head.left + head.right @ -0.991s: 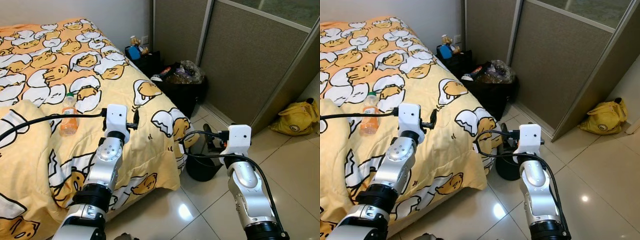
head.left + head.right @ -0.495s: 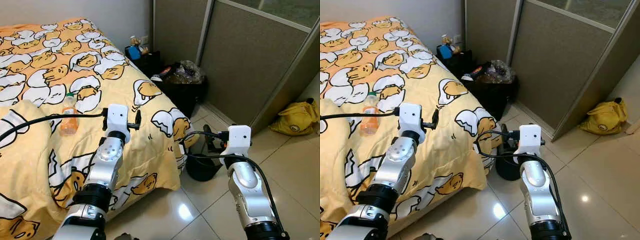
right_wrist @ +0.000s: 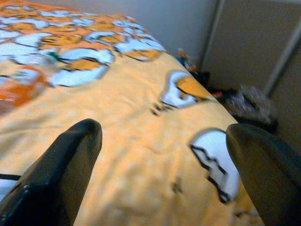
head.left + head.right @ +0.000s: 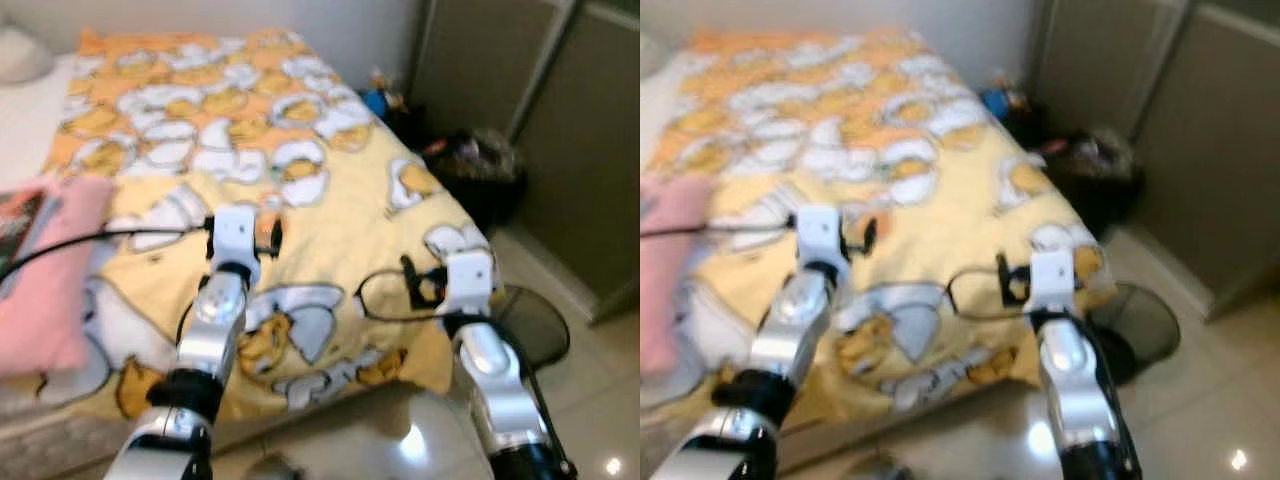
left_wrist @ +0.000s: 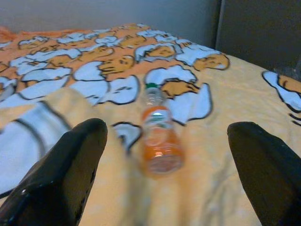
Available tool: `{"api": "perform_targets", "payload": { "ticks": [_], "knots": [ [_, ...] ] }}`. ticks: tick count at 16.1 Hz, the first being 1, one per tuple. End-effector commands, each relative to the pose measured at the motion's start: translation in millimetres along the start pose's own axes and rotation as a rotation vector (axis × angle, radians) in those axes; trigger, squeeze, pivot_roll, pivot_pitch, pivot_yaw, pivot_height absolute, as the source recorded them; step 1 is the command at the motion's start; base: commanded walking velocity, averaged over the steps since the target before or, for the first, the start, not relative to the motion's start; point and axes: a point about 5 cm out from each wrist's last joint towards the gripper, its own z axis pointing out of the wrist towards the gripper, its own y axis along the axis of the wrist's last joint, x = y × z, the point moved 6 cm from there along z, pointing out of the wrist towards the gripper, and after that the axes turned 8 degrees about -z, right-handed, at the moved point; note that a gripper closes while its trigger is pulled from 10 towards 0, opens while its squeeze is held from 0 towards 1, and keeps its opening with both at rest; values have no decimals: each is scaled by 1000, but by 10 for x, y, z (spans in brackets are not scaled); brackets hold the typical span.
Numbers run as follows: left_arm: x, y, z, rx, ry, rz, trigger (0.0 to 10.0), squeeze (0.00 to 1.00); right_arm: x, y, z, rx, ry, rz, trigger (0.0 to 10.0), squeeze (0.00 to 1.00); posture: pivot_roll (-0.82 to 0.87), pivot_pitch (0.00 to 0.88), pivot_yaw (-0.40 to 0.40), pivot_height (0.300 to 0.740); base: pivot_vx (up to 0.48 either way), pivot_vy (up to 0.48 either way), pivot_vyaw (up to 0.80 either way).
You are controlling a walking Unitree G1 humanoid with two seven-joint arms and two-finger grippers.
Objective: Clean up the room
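From the blurred head views, a bed (image 4: 330, 190) with a yellow egg-print cover lies under both raised arms; a pink pillow (image 4: 50, 270) sits left, a dark bin (image 4: 530, 320) right. The left wrist view shows an orange bottle (image 5: 157, 136) lying ahead, between the left gripper's (image 5: 174, 155) wide-spread fingers. The right gripper (image 3: 164, 160), also wide, hovers over the cover.

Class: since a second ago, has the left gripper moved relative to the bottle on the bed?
Yes. The left gripper has swung leftward: the bottle, earlier off to its left, now lies straight ahead of its open jaws.
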Motion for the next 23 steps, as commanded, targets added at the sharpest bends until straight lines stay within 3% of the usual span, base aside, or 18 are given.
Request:
{"api": "perform_targets", "payload": {
  "ticks": [1, 7, 11, 20, 23],
  "knots": [
    [33, 27, 7, -8, 13, 12, 10000, 0, 39, 70, 21, -23, 13, -7, 10000, 0, -3, 0, 6, 740, 0, 0, 644],
    [-33, 30, 7, -9, -5, 102, 10000, 0, 58, 6, 0, -2, 24, 25, 10000, 0, -4, 0, 9, 740, 0, -160, 578],
    [-40, 13, 4, -6, 4, 89, 10000, 0, 38, -15, -5, 5, 19, 25, 10000, 0, -5, 0, 2, 740, 0, -476, 545],
    [-43, 11, 5, -7, 9, 57, 10000, 0, -8, -5, -8, 0, -2, 22, 10000, 0, -6, 0, -2, 740, 0, 0, 0],
    [-42, 45, 3, -25, 2, 35, 10000, 0, -6, -6, -13, 0, 0, 18, 10000, 0, -12, 0, -1, 740, 420, 0, 0]
  ]
}}
